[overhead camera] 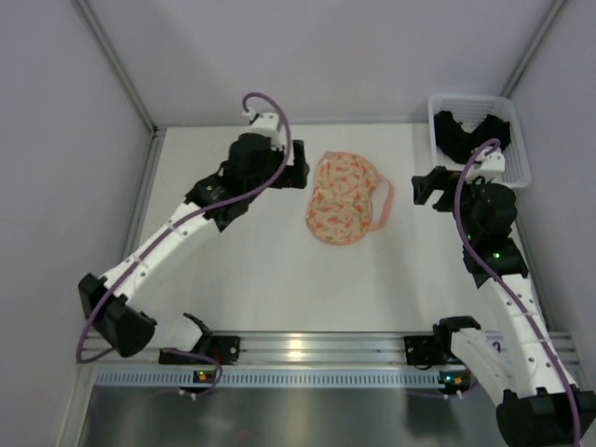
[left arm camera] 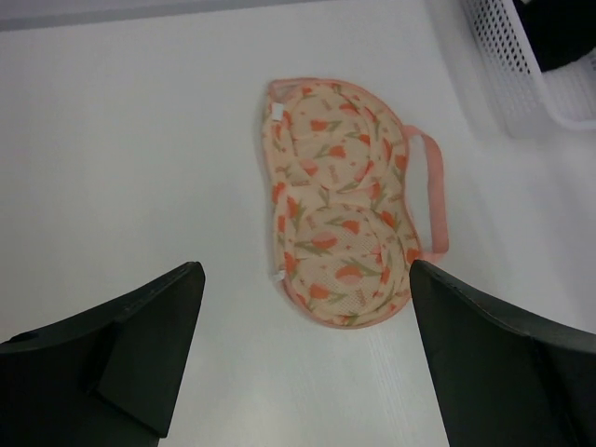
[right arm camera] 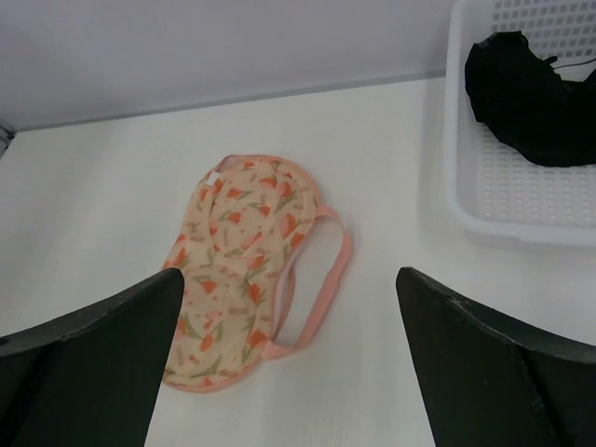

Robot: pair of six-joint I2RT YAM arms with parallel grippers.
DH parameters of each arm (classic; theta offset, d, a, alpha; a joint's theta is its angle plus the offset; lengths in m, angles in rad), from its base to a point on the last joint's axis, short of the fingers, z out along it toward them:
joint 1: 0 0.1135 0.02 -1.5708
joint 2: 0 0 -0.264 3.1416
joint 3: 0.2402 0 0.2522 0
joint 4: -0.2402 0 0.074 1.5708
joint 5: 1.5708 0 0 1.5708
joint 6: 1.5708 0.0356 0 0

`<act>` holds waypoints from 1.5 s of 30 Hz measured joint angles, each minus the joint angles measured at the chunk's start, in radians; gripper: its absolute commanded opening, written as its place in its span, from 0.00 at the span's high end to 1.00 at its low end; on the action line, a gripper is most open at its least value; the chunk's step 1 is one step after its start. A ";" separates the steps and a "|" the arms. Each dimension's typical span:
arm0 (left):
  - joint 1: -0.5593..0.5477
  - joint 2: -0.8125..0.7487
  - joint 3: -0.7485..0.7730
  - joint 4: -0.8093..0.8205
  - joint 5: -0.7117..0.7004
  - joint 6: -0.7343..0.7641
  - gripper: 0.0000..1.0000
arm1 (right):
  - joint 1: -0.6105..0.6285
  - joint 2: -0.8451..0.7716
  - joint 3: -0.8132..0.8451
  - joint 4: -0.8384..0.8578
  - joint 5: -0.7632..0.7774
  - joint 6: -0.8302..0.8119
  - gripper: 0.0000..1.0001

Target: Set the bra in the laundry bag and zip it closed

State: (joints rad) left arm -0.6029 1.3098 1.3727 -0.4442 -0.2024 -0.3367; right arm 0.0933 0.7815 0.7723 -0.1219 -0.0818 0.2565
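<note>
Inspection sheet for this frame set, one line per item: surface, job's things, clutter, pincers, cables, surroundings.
Surface: white table, no marks seen.
Job's things: laundry bag lies flat mid-table, patterned side up, pink strap toward the right arm; zip state unclear. The black bra sits in the white basket at the far right corner.
Clutter: nothing seen.
Pincers: left pincer open, beside the bag, holding nothing; right pincer open, between bag and basket, holding nothing.
Cables: a purple cable loops along each arm, apart from bag and basket.
Surroundings: grey walls; metal rail at the near edge.
</note>
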 measured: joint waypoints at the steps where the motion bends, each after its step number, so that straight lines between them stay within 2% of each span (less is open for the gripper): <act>1: -0.041 0.039 0.002 0.024 -0.015 -0.006 0.02 | 0.000 0.000 -0.007 0.006 0.001 0.004 0.00; 8: -0.174 0.310 0.006 0.090 -0.081 -0.052 0.03 | 0.000 -0.023 -0.074 0.013 0.032 0.037 0.01; 13: -0.217 0.392 0.007 0.133 -0.084 -0.066 0.04 | 0.000 -0.063 -0.116 -0.016 0.134 0.045 0.01; 16: -0.241 0.425 0.023 0.165 -0.087 -0.069 0.04 | 0.000 -0.110 -0.136 -0.041 0.249 0.075 0.01; 22: -0.312 0.605 0.189 0.217 -0.102 -0.069 0.06 | 0.000 -0.201 -0.170 -0.080 0.387 0.113 0.01; 32: -0.386 0.924 0.412 0.253 -0.109 -0.079 0.09 | 0.000 -0.294 -0.170 -0.160 0.433 0.133 0.01; 36: -0.417 0.987 0.460 0.267 -0.134 -0.053 0.16 | 0.000 -0.333 -0.169 -0.188 0.447 0.134 0.01; 45: -0.439 1.058 0.494 0.301 -0.157 -0.008 0.22 | 0.000 -0.367 -0.148 -0.257 0.472 0.139 0.01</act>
State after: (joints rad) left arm -1.0420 2.3680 1.8668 -0.1432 -0.3592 -0.3447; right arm 0.0933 0.4149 0.6247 -0.3786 0.3901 0.3954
